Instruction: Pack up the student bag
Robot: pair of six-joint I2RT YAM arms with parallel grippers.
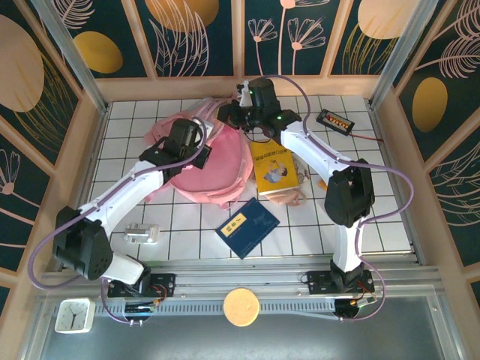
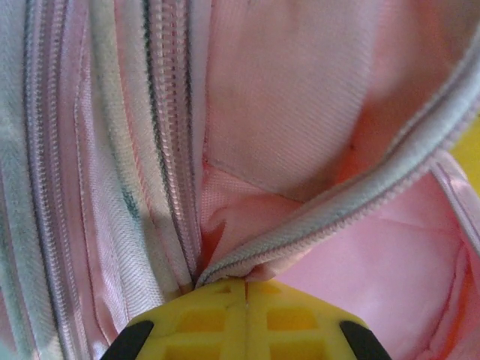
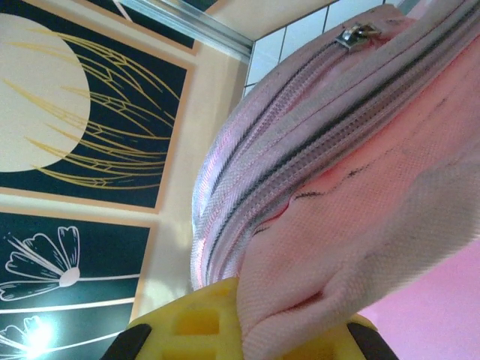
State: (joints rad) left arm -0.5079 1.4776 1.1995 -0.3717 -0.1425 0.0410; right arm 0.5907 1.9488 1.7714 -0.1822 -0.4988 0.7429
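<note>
Partly, the student bag (image 1: 214, 178) is covered by the two arms that meet above it. It lies on the far, left-of-centre part of the tiled table (image 1: 187, 225), close to the back wall. From above, its far end is partly hidden under the right gripper (image 1: 238, 114). The left gripper (image 1: 201, 155) sits over the bag's middle, its tips out of sight in that view.

In the left wrist view its yellow fingers (image 2: 225, 304) meet along one thin seam, closed. Their tips press against the spot where a grey zipper edge (image 2: 337, 210) runs down to them. Whether any cloth is caught there cannot be told, and the frame cuts the fingers off below. In the right wrist view the right gripper is behind a thick fold of the bag's pink cloth, which hides the inner faces of its fingers. A metal zipper pull (image 3: 352, 35) sits near the top edge, slightly blurred.

A yellow book (image 1: 274, 166) lies just beside the bag's right edge; whether they touch is unclear. A pinkish-beige pouch (image 1: 289, 196) touches the book's near edge. A blue book (image 1: 247, 227) lies near the bag's near corner. Open tiles show along the left wall beside the bag and in the near right corner, and wooden walls (image 1: 386, 127) close in the left, far and right sides.
</note>
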